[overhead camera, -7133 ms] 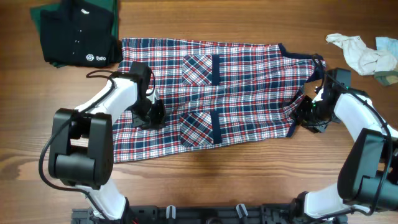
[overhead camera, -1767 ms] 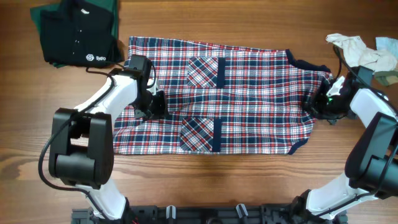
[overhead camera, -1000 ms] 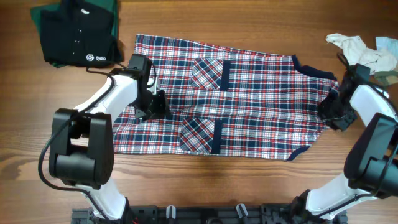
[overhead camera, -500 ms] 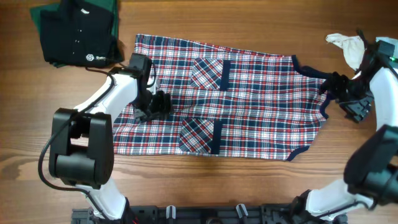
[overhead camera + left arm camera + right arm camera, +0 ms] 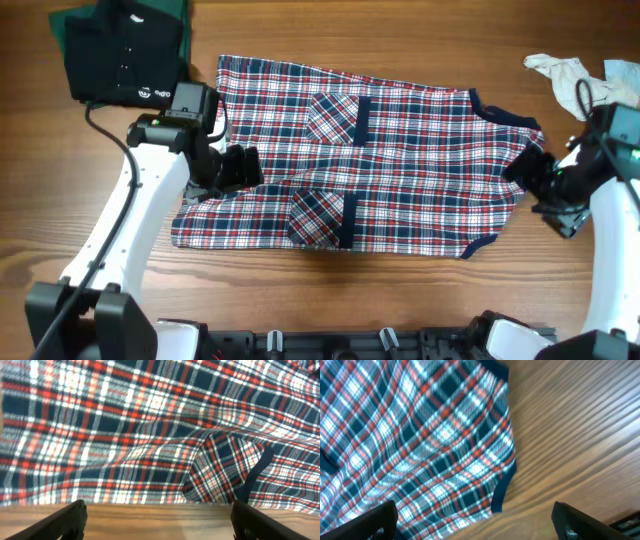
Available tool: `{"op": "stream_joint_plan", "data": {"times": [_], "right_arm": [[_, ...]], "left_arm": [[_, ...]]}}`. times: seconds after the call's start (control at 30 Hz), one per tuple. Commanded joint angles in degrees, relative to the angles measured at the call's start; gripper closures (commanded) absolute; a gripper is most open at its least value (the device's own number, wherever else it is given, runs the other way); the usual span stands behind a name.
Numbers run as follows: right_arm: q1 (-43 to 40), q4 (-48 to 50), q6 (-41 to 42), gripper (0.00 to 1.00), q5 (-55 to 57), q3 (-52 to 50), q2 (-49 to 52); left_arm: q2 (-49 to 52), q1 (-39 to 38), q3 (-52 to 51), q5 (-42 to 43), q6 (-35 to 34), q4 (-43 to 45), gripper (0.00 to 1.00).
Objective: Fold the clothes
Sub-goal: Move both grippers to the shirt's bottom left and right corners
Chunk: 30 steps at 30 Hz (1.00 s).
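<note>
- The plaid shirt (image 5: 380, 160) lies spread flat, pockets up, across the middle of the table (image 5: 400, 300). There's no fold in it yet, so I judge the task barely begun.
- The left gripper (image 5: 238, 166) is over the shirt's left end, jaws apart and nothing between them. Its wrist view shows only cloth and wood. It doesn't touch the cloth.
- The right gripper (image 5: 545, 188) is just off the shirt's right end over bare wood, jaws wide apart and empty.
- Step in hand, my guess: take the near long edge at both ends and carry it over to the far edge.
- To do it well, I'd pinch right at the hem near the corners with both sides level. Then lift low, move the arms together so the cloth stays taut, and lay hem on hem.
- The near-left corner (image 5: 182, 232) looks rumpled, and there are ripples beside the lower pocket (image 5: 320, 215). I'd pull those out first, or the fold likely traps them.
- The navy trim (image 5: 505, 112) at the right end curves, so the right grasp is better on the near corner than on the notch.
- The black garment (image 5: 120, 55) sits near the shirt's far-left corner, close to the left arm, so it's a snag risk.
- The off-white cloth (image 5: 572, 75) is at the far right, apart from the shirt but near the right arm's swing.
- Nothing lies on the shirt itself.
</note>
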Motion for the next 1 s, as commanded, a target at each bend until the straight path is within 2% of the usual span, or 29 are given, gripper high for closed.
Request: {"op": "stream_joint_plan", "data": {"times": [0.0,0.1,0.17,0.33,0.47,0.73,0.97], "right_arm": [[3.0,0.7,0.8,0.00,-6.5,-5.6,-3.9],[7.3,0.4,1.6,0.00,-9.1,-10.1,-5.3],[9.7,0.3,5.4,0.00,-8.8,-13.6,-5.4],[9.8,-1.7,10.0,0.00,-0.8,-14.7,-5.4],[9.8,-1.8,10.8,0.00,0.1,-15.8,-5.4],[9.8,8.2,13.0,0.00,-5.7,-28.7,-5.4],[9.8,14.6,11.4,0.00,-7.6,-31.5,-5.3]], "left_arm": [[-0.1,0.2,-0.6,-1.3,-3.9,-4.5,0.07],[-0.1,0.2,-3.8,-1.3,-5.8,-7.1,0.01],[-0.1,0.2,-8.1,-0.8,-6.6,-7.5,0.00],[-0.1,0.2,-14.1,-0.6,-8.1,-3.4,0.00],[-0.1,0.2,-16.9,-0.2,-8.1,-0.3,0.00],[-0.1,0.2,-18.9,-1.5,-8.1,2.7,0.00],[-0.1,0.2,-21.2,-1.8,-9.6,6.7,0.00]]}}
